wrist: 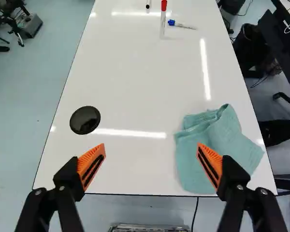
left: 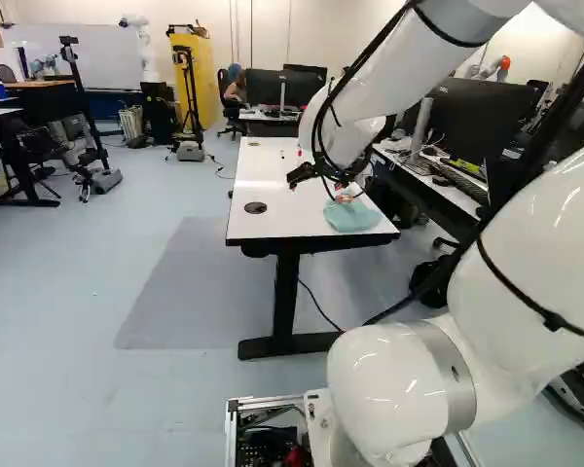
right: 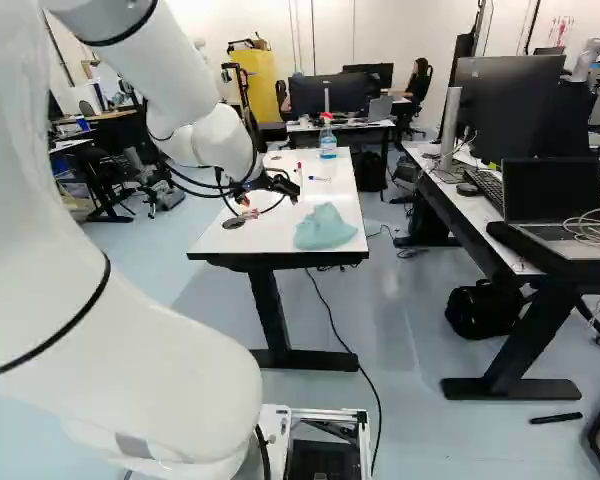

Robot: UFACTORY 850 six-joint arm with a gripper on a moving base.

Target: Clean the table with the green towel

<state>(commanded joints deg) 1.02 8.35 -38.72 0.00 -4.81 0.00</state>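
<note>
The green towel (wrist: 220, 140) is seen crumpled on the bench (wrist: 135, 87), at the end nearest the base, partly hidden behind 1 finger of the claw (right: 288, 190) in the wrist view. The claw is held above the bench, its 2 fingers spread wide. Across from the towel, a black disc (wrist: 85, 120) is seen; farther ahead, a red-capped marker (wrist: 163, 21), a blue-capped marker (wrist: 184, 25) and a bottle (right: 327, 142).

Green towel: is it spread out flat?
No, the towel is loosely bunched: it humps up in the right base view, and folds overlap in the wrist view.
</note>
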